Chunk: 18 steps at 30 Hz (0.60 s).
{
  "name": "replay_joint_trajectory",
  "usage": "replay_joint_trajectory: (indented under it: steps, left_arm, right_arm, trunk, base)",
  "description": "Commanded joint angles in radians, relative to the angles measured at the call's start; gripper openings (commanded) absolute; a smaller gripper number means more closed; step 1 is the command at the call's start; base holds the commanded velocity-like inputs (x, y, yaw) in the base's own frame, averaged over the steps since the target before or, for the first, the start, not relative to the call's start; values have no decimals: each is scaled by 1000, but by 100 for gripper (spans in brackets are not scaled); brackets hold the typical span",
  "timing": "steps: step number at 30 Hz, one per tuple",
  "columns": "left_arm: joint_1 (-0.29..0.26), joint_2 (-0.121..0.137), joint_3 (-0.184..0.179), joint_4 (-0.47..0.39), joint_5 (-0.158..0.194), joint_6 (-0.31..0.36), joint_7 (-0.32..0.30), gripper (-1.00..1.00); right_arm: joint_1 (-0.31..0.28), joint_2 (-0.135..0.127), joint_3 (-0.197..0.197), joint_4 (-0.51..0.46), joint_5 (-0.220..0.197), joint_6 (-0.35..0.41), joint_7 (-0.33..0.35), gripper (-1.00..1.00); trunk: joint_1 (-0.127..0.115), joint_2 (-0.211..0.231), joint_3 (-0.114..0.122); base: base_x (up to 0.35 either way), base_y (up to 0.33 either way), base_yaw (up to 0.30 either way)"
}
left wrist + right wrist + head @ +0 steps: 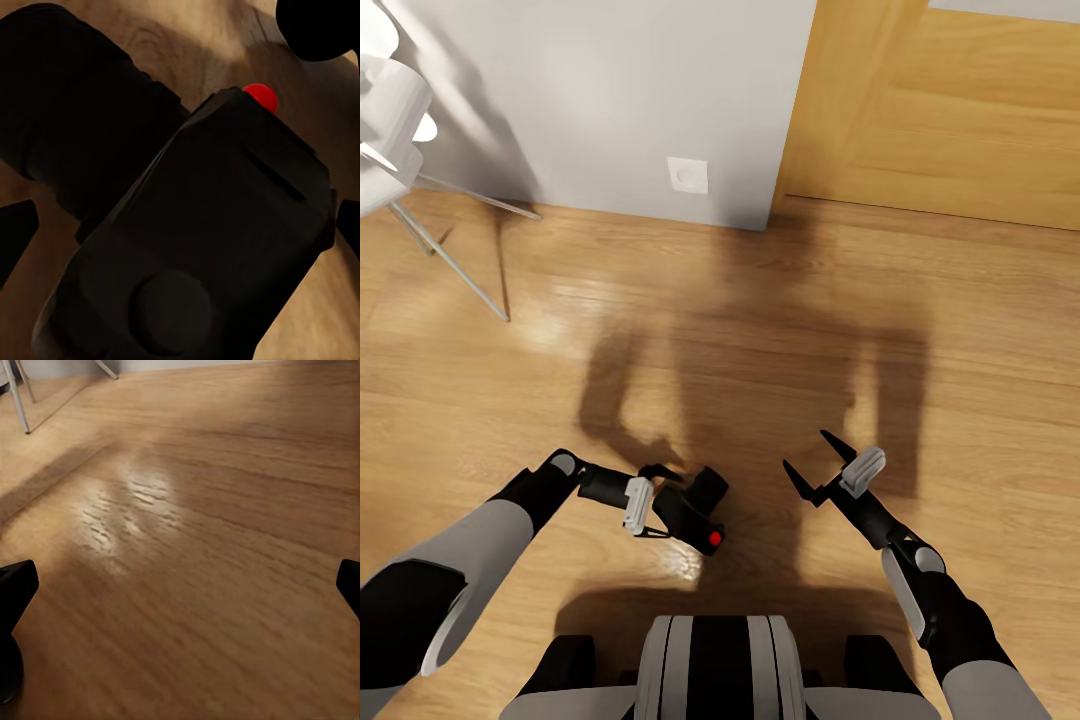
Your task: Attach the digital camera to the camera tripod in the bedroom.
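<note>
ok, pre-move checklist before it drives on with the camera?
1. Digital camera held in left end effector: not yet, open fingers sit on either side of it.
2. Red button unobstructed: ok.
3. Right end effector free: ok, open above bare wood floor.
4. Camera tripod in sight: not ok; what stands at far left is the white chair on thin legs.
5. Grip firmness: no grip yet, fingers are open.
</note>
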Motion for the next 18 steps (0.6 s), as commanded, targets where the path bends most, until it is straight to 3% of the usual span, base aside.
replay_joint_trajectory:
  steps: [1, 12, 18]
  left_arm:
    - [0, 0, 2, -1, 1, 11, 15, 100]
    - [0, 4, -9, 31, -1, 11, 17, 100]
    - [0, 23, -39, 41, -1, 13, 21, 100]
  right_arm:
    - [-1, 0, -1, 1, -9, 2, 9, 100]
    - [0, 0, -1, 1, -9, 2, 10, 100]
    - [0, 0, -1, 1, -9, 2, 10, 100]
  trunk:
    - [0, 0, -1]
    - [0, 0, -1]
    - [0, 0, -1]
  base:
    - [0, 0, 0]
    - [0, 0, 0]
    - [0, 0, 0]
